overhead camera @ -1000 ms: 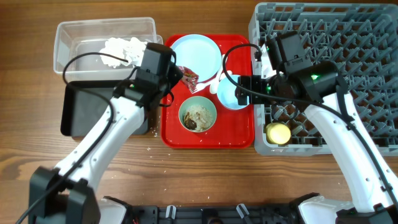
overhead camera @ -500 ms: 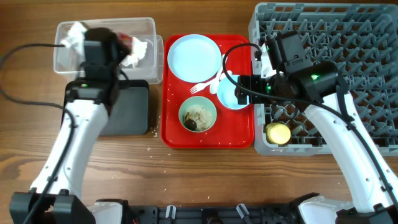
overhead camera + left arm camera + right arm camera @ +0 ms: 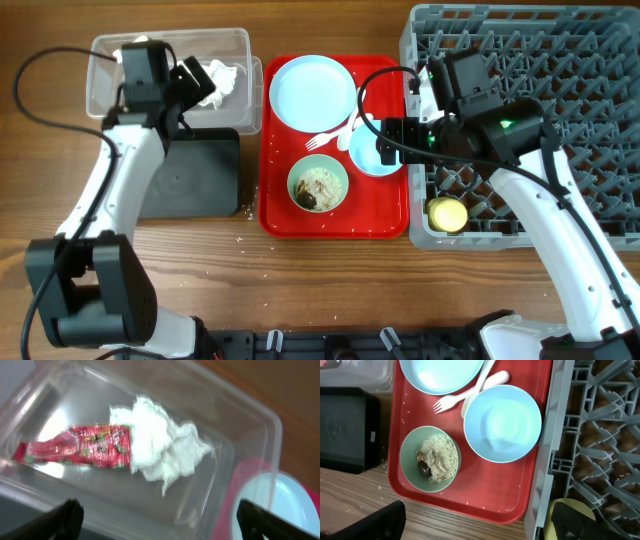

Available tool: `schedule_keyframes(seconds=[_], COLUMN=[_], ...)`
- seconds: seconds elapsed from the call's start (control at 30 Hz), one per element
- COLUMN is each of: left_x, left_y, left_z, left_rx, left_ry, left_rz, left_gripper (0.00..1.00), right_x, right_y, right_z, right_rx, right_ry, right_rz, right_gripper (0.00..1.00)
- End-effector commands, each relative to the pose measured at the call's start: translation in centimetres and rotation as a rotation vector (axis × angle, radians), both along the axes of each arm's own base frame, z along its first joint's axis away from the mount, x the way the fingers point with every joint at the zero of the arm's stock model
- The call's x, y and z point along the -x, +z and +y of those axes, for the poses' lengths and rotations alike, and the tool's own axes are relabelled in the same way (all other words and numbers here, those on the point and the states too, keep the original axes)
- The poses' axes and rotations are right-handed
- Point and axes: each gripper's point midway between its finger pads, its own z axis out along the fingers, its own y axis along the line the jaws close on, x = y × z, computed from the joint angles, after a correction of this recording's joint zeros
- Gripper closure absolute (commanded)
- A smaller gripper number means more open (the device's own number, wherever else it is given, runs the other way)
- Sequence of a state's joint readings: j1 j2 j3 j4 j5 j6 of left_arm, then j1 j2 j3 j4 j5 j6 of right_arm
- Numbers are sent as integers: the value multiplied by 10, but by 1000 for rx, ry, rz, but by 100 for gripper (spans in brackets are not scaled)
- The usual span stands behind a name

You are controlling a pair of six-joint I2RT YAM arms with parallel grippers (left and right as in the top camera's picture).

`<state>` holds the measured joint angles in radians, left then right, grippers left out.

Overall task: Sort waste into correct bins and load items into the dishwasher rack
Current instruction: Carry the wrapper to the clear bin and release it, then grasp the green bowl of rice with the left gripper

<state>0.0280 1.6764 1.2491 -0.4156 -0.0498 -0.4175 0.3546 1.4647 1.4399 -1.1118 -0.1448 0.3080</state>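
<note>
Wood table (image 3: 330, 275), clear tub (image 3: 215, 415): tissue (image 3: 160, 445) touches wrapper (image 3: 80, 447) end; L claw (image 3: 160, 516), R claw (image 3: 480, 520) wide, tips cropped.

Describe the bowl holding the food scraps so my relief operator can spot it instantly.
Find the flat red tray in the middle of the table. The pale green bowl sits toward its front left, below the pale blue plate and left of the pale blue bowl. It alone is green and holds brownish-white food scraps.
</note>
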Motion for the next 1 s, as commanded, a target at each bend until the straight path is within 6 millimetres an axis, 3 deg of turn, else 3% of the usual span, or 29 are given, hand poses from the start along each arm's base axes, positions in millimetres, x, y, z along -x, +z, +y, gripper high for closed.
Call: schedule_keyframes(seconds=[0.0, 0.07, 0.17, 0.23, 0.33, 0.4, 0.47, 0.53, 0.6, 0.67, 0.73, 0.87, 0.97], left_x=[-3, 14, 45, 65, 108, 130, 146, 156, 158, 159, 161, 159, 161], left_y=[70, 87, 76, 63, 38, 23, 3, -21, -47, -73, -91, -95, -101], left_z=[-37, -71, -129, -160, -227, -267, -293, -310, -323, -327, -325, -327, -325], left_rx=[16, 6, 0, -3, -32, -59, -79, -105, -122, -139, -152, -153, -156], left_ry=[-169, -263, -405, -482, -669, -775, -828, -871, -892, -894, -887, -891, -891], left_rz=[-30, 32, 136, 207, 319, 352, 398, 450, 488, 535, 580, 574, 583], left_gripper=[0, 0, 0, 0, 0, 0, 3, 10, 11, 19, 21, 30, 53], right_x=[-6, -9, -9, -7, 2, 7, 8, 9, 11, 12, 13, 13, 14], right_y=[29, 60, 87, 93, 91, 87, 86, 85, 84, 83, 82, 82, 81], right_z=[-4, -19, -54, -79, -115, -127, -128, -128, -128, -128, -129, -129, -129], right_rx=[-13, -23, -18, -10, 33, 55, 61, 62, 63, 67, 71, 75, 82], right_ry=[9, -19, -121, -190, -256, -269, -265, -264, -264, -260, -259, -253, -239], right_rz=[-91, -177, -256, -270, -251, -230, -225, -218, -211, -205, -200, -200, -200], right_gripper=[3, 0, 0, 0, 0, 0, 0, 0, 0, 0, 0, 0, 0])
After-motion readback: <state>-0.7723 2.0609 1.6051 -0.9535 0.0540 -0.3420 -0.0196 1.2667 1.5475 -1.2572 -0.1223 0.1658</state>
